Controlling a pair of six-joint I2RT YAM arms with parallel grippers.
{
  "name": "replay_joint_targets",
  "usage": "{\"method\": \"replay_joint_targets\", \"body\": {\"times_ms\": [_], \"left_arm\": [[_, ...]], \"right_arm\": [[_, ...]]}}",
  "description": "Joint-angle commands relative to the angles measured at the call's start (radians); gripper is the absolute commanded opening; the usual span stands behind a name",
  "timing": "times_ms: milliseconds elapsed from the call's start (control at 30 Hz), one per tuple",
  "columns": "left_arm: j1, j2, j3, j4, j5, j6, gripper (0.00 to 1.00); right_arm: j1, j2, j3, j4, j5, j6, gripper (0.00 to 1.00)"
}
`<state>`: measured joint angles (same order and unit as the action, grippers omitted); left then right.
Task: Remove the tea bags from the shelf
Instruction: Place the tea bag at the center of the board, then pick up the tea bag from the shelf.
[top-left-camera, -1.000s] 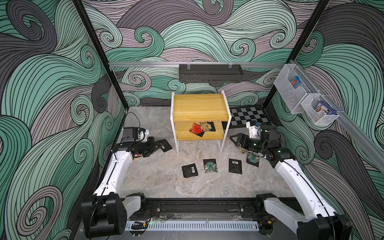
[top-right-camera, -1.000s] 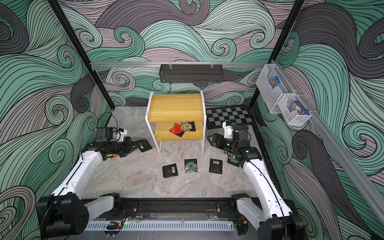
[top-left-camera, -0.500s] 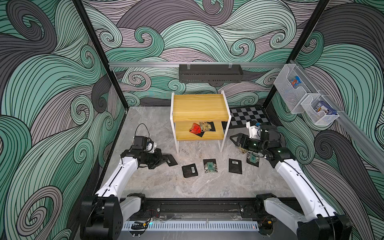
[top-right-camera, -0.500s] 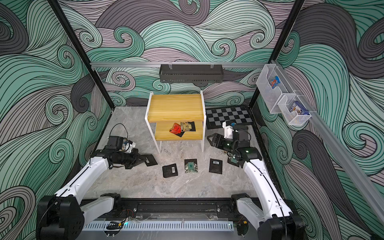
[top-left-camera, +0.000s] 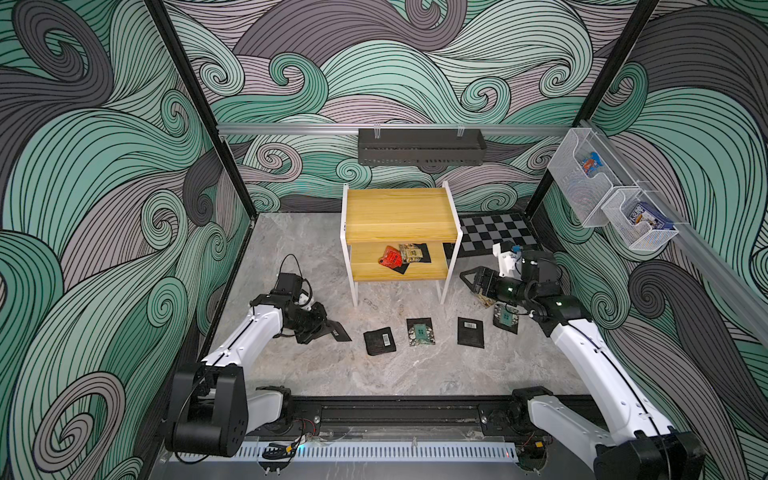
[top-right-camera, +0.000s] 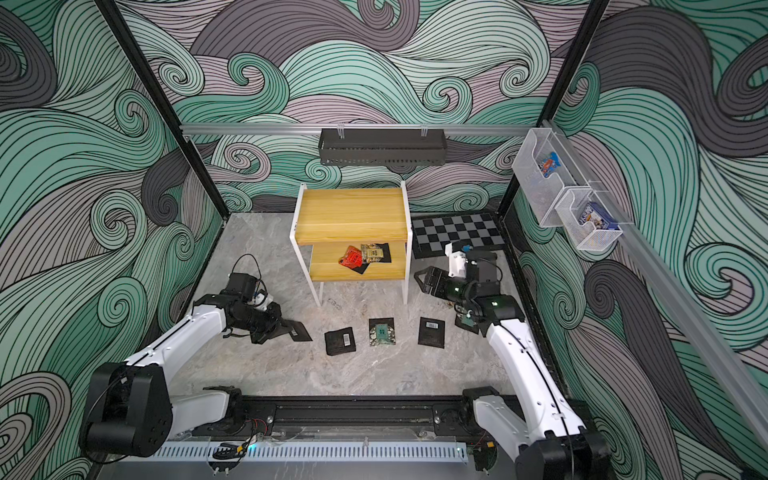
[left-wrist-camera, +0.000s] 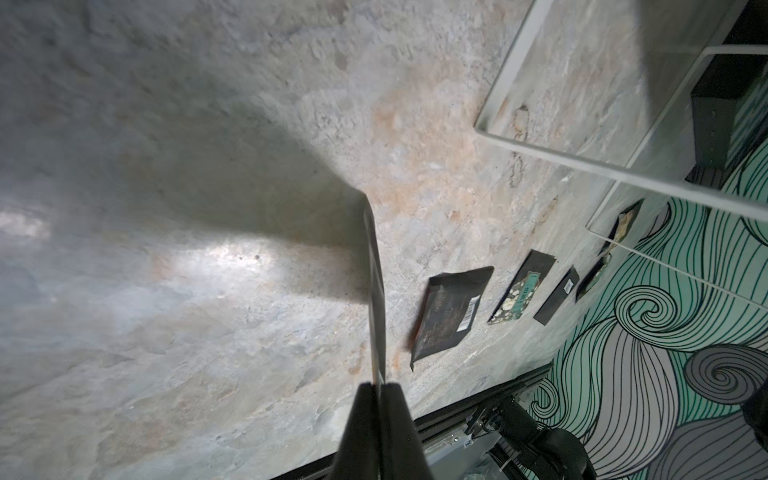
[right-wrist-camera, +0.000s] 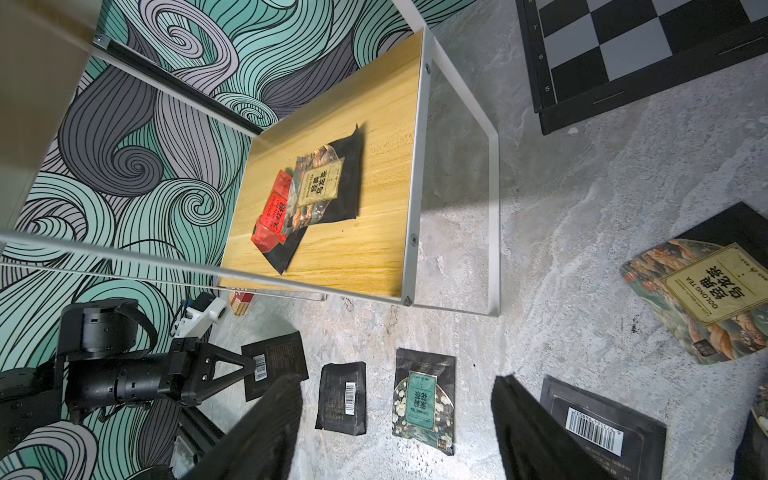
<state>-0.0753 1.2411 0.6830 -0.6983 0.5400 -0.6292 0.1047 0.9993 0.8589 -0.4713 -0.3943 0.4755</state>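
Marble tabletop (top-left-camera: 316, 249): left claw (top-left-camera: 325, 328), clenched on black barcode sachet (top-left-camera: 338, 331), has lowered toward laid-out sachets (top-left-camera: 379, 341) just ahead; drop next. Right claw (top-left-camera: 467, 281) spread, empty, faces tea bag pile (top-left-camera: 405, 258) on lower tier.

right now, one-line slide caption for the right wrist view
Open right fingers face the shelf; a red tea bag and tan oolong tea bag overlap black ones there

On the bench, the tan-labelled sachet (right-wrist-camera: 706, 299) reads "OOLONG TEA"; the teal sachet (right-wrist-camera: 424, 399) probably reads "JASMINE TEA"; the chessboard (right-wrist-camera: 648, 45) edge carries 5, 6, 7.
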Motion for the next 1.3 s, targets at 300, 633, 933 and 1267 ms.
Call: {"method": "replay_joint_targets", "body": {"times_ms": [300, 633, 933, 1267], "left_arm": [[-0.023, 0.008, 0.045, -0.116, -0.07, -0.011, 0.29], [-0.022, -0.054, 0.118, -0.181, -0.128, -0.003, 0.42], [-0.022, -0.093, 0.161, -0.128, -0.107, 0.015, 0.43], [-0.021, -0.104, 0.221, -0.11, -0.09, 0.041, 0.45]], "right_arm": [[-0.009, -0.002, -0.011, 0.023, 0.02, -0.017, 0.76], [-0.01, 0.013, -0.005, 0.03, 0.017, -0.018, 0.76], [-0.01, 0.009, -0.005, 0.03, 0.013, -0.016, 0.76], [-0.01, 0.009, 0.001, 0.029, 0.006, -0.014, 0.76]]}}
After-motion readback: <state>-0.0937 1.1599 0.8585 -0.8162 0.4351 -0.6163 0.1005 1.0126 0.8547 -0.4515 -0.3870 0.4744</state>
